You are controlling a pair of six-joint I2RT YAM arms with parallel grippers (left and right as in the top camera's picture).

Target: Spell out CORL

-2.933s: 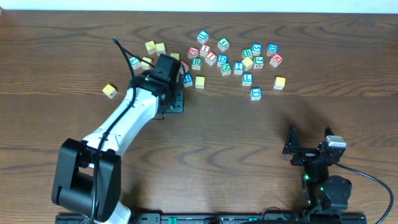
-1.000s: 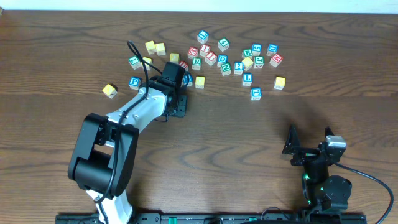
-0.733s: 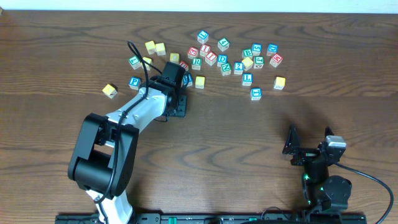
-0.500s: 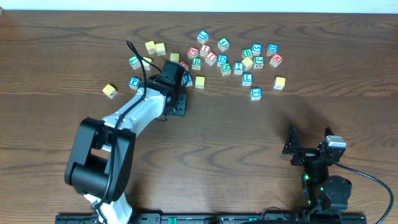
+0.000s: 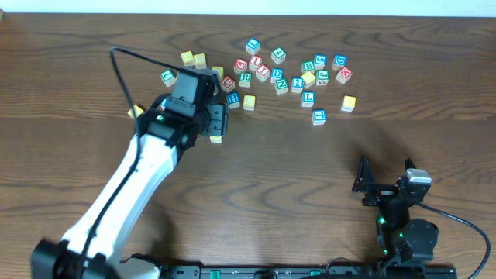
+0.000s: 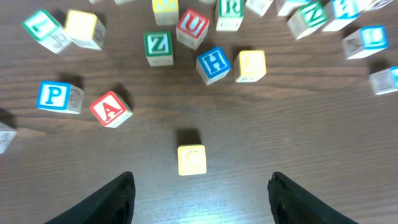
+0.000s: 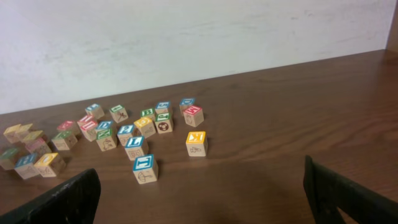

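A plain yellow cube (image 6: 191,159) lies alone on the wood table in front of the pile, also seen in the overhead view (image 5: 216,138). My left gripper (image 6: 202,199) is open and empty, raised above it, one finger on each side; overhead it shows as (image 5: 218,122). A second yellow cube (image 6: 251,65) sits beside the blue H, and overhead (image 5: 249,101). The green R cube (image 6: 230,9) is farther back in the pile (image 5: 245,77). The blue L cube (image 5: 308,98) lies to the right (image 6: 373,38). My right gripper (image 5: 385,182) rests open at the front right (image 7: 202,199).
Many other letter cubes are scattered across the far table: blue H (image 6: 213,64), green Z (image 6: 158,48), red A (image 6: 110,108), blue P (image 6: 55,96), red U (image 6: 191,28). A lone yellow cube (image 5: 348,102) sits far right.
My left arm has swung and lifted away from the table. The yellow cube that was under the gripper now lies free on the wood. The right arm has not moved.
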